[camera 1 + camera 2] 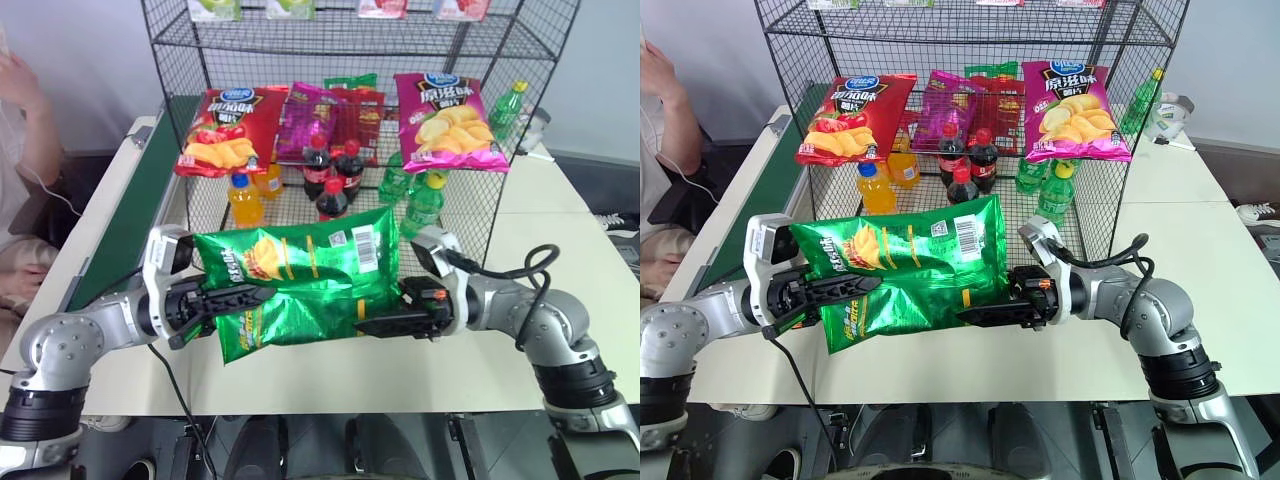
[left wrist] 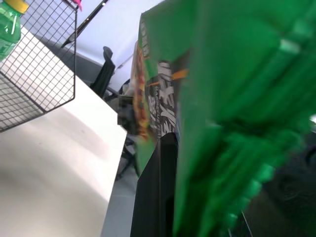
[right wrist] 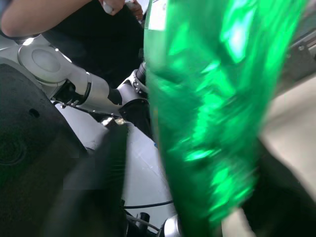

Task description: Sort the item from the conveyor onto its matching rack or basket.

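Both arms are brought in front of the torso, elbows out, forearms angled inward so the tools face each other. The left tool point(image 1: 222, 298) is pointed to the right, approx. level, its black fingers clamped tight on the left edge of the green crisps bag point(image 1: 300, 280). The right tool point(image 1: 385, 322) is pointed left, level, its fingers laid along the bag's lower right edge; whether they're closed can't be made out. A cable is looped over the right forearm.

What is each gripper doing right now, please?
Left gripper: shut on the green crisps bag.
Right gripper: closing on the same bag's other end; a firm grip cannot be told.
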Tool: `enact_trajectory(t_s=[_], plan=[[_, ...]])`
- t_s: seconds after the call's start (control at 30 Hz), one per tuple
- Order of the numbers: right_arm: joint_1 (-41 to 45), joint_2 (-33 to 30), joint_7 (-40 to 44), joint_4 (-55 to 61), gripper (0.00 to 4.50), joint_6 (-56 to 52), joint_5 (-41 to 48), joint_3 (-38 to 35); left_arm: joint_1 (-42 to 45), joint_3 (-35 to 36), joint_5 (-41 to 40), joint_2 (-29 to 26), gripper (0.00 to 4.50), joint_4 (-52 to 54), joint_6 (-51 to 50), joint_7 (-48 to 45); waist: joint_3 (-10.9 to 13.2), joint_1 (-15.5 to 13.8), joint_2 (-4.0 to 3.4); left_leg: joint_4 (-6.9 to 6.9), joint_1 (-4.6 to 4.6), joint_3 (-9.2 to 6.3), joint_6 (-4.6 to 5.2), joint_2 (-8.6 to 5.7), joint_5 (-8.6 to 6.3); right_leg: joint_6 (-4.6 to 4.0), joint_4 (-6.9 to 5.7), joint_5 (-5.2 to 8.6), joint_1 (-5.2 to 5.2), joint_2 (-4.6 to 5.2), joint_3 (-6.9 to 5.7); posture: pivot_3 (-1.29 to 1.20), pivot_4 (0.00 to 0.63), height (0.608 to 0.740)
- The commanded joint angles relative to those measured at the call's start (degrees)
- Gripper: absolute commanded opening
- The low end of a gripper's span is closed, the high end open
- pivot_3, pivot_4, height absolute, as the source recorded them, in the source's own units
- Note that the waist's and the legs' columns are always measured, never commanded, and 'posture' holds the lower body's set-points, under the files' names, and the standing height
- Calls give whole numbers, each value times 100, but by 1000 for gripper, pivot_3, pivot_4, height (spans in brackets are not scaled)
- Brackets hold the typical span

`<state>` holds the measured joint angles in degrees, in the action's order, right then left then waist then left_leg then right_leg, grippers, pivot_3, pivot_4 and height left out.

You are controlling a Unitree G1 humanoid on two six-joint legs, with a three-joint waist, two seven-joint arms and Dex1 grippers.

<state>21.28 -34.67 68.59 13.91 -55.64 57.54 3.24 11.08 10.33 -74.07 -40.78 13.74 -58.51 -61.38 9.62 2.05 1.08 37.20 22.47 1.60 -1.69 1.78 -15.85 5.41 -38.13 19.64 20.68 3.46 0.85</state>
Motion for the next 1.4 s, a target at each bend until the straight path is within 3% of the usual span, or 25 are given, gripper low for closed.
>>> enact_trajectory(t_s=[0.03, 0.07, 0.2, 0.3, 0.5, 0.57, 0.67, 0.8, 1.1, 1.4], plan=[[176, 146, -150, 208, 653, -102, 214, -57, 4, 31, 181, 80, 0, 189, 217, -88, 0, 3, 0, 0, 0, 0, 0, 0, 0, 0, 0, 0, 0, 0, 0, 0, 150, 739], [192, 171, -184, 219, 305, -124, 222, -58, -4, 22, 240, 109, 0, 199, 268, -90, 0, 8, 0, 0, 0, 0, 0, 0, 0, 0, 0, 0, 0, 0, 0, 0, 150, 739], [215, 220, -247, 260, 256, -187, 234, -77, -5, -11, 420, 127, 0, 126, 271, 17, 0, 5, 0, -1, 1, 0, 0, 1, 0, 0, 0, 0, 1, 0, 0, 0, 150, 739], [217, 202, -268, 256, 256, -185, 199, -97, -16, 69, 571, 130, 825, 21, 344, 104, 0, 1, 0, -1, 1, 0, 0, 0, 0, 0, 1, 0, 1, 2, 0, 0, 150, 739], [133, 76, -369, 370, 256, 218, -200, -165, -170, 407, 603, 73, 3749, -43, 455, 95, 0, 14, 0, -3, 3, 0, 0, 0, 0, 0, 2, 0, 3, 2, 0, 0, 150, 739], [18, -20, -454, 541, 256, 470, -440, -179, -263, 600, 635, 48, 4500, -86, 534, 106, 0, 11, 0, -4, 4, -1, 0, 1, 0, 0, 1, 0, 6, 2, 0, 0, 150, 739], [-191, -155, -566, 844, 256, 1180, -1024, -224, -500, 895, 833, -33, 4500, -119, 784, 106, 1, 13, 0, -7, 6, -1, 0, 1, 0, 0, 5, 0, 7, 2, 0, 0, 150, 739], [-237, -165, -736, 1206, 256, 2895, -2265, -272, -867, 1241, 1200, -148, 4500, -229, 1170, 44, 1, 26, -1, -8, 8, 1, 0, 1, 0, 0, 5, 0, 11, 3, 2, 0, 150, 739], [-96, -186, -1223, 1655, 256, 5209, -4044, -169, -877, 1476, 2431, 434, 4500, -466, 2812, 676, 0, -50, 0, -7, 8, 1, -1, -2, 0, 0, 9, 0, 9, 8, 1, 0, 150, 739], [1050, -164, -3168, 420, 256, 6522, -7217, 122, -909, 1180, 2949, 696, 4500, -298, 3366, 754, 1, -93, 0, -6, 4, 4, -6, -1, 3, -2, 3, 0, 11, 7, 2, 0, 150, 739]])
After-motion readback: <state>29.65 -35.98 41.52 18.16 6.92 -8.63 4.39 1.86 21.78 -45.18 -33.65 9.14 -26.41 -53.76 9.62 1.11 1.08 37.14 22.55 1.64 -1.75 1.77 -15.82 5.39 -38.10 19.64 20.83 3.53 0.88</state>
